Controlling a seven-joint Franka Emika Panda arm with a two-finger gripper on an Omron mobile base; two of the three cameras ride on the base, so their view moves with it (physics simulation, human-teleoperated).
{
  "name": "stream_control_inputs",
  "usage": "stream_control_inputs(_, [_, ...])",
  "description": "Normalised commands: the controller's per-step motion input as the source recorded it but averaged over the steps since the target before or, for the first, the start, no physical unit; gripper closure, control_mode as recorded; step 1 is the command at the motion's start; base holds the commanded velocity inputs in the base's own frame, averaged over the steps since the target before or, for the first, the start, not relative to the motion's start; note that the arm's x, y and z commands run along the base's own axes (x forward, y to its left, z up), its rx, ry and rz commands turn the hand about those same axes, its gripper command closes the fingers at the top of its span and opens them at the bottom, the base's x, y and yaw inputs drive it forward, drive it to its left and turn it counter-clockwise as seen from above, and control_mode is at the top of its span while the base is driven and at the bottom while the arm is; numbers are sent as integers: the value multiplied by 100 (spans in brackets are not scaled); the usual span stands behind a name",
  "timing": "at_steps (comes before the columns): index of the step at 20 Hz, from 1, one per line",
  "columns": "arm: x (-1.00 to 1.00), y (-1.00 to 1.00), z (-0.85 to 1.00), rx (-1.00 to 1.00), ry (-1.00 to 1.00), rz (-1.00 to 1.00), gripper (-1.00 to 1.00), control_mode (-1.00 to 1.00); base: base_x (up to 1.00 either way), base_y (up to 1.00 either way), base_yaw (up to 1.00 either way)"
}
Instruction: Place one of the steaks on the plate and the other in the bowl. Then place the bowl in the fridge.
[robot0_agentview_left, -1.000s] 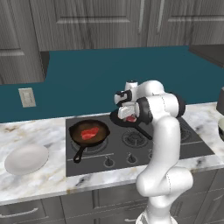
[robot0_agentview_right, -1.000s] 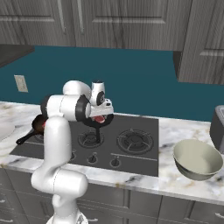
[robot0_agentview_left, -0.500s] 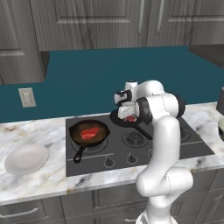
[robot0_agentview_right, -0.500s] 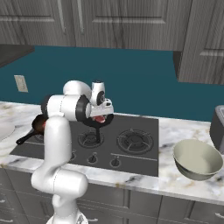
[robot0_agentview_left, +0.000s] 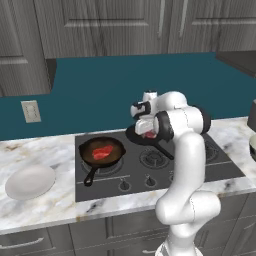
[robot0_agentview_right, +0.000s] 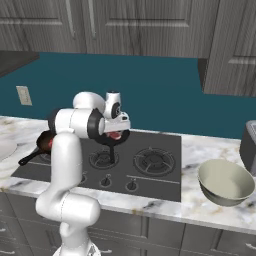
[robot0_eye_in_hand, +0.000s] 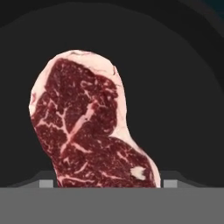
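Note:
One steak is held in my gripper, low in a dark back pan. The gripper is closed on the steak, and its fingertips stand either side of the steak's near end. From the base views, the gripper hangs low over this pan with the red meat showing beneath it. The second steak rests in the front-left skillet. The white plate sits on the counter left of the stove. The beige bowl stands on the counter to the right. The fridge is out of view.
The black stove top has knobs along its front edge. A toaster stands at the far right behind the bowl. The front-left skillet's handle points toward the counter edge. Grey cabinets hang above the teal wall.

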Motion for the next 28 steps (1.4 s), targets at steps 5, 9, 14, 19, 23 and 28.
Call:
stream_control_inputs(5, [-24, -30, 14, 5, 0, -5, 100, -100, 0, 0, 0])
stream_control_inputs(9, [-67, -28, 26, 6, 0, -10, 100, -100, 0, 0, 0])
stream_control_inputs(14, [-87, -6, 33, 9, -6, -10, 100, -100, 0, 0, 0])
stream_control_inputs(19, [-98, -13, 46, 6, -14, -8, 100, -100, 0, 0, 0])
stream_control_inputs(23, [-86, -31, 37, 0, -9, -4, 100, -100, 0, 0, 0])
stream_control_inputs(28, [-81, -21, 39, -6, -5, -1, 100, -100, 0, 0, 0])
